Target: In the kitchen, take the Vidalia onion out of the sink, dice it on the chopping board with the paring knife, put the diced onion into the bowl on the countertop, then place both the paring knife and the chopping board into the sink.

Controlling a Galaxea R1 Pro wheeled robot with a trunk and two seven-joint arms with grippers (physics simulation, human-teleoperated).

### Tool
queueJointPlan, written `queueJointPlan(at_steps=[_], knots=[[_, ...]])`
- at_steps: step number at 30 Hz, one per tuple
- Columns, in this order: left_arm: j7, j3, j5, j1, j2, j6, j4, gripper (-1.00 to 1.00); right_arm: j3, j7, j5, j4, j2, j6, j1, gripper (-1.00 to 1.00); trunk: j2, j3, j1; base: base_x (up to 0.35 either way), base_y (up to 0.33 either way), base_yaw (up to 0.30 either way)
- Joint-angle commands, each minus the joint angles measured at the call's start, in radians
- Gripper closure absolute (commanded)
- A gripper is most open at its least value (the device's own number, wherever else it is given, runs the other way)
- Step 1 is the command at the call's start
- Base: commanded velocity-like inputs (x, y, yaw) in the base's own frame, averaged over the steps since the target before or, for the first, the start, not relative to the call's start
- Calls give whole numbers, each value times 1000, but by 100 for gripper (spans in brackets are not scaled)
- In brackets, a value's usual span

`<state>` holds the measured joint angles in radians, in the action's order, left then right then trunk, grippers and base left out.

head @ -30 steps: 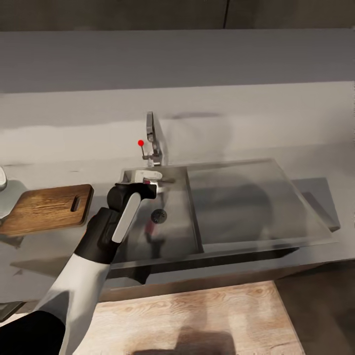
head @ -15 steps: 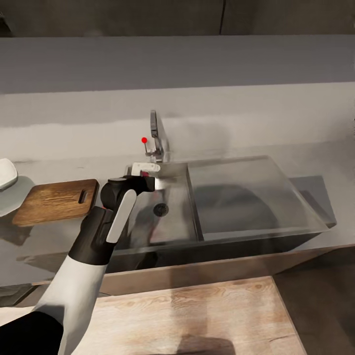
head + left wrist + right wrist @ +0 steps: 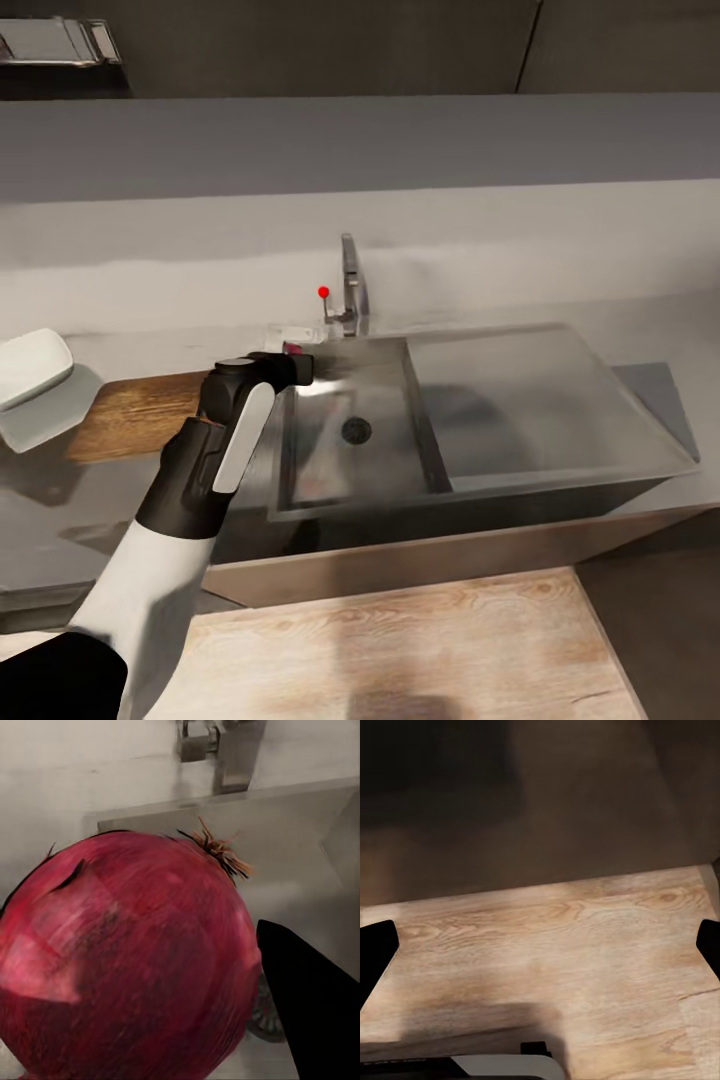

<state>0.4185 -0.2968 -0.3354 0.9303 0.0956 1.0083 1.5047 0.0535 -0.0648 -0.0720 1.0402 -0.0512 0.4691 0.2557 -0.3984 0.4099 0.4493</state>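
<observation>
Vidalia onion (image 3: 124, 960), dark red with a dry tuft on top, sits clamped in the left gripper (image 3: 290, 358) above the sink (image 3: 560, 480) basin's rim, at about 10 o'clock from the round drain (image 3: 356, 431). Chopping board (image 3: 130, 415) lies on the countertop (image 3: 600, 270) at 9 o'clock from the sink, the white bowl (image 3: 30, 365) beyond it; the right gripper (image 3: 540, 945) hangs over wood-grain floor (image 3: 570, 945), its fingertips spread wide with nothing between

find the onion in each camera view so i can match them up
Head view: the Vidalia onion is a small red patch at the left gripper, over the sink's left rear corner.
Left wrist view: the onion looms large between the fingers.
Right wrist view: wooden floor, no onion.
Shared landmark: the faucet behind the onion.
</observation>
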Motion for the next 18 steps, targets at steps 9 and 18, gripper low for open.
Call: queueJointPlan(at_steps=[9, 18], knots=[[9, -1, -10, 1, 0, 3, 2, 100, 2, -5, -8, 1, -1, 0, 0, -100, -2, -13, 1, 0, 300, 0], [9, -1, -10, 1, 0, 3, 1, 100, 2, -6, -8, -8, -1, 0, 0, -100, -2, -27, 1, 0, 300, 0]])
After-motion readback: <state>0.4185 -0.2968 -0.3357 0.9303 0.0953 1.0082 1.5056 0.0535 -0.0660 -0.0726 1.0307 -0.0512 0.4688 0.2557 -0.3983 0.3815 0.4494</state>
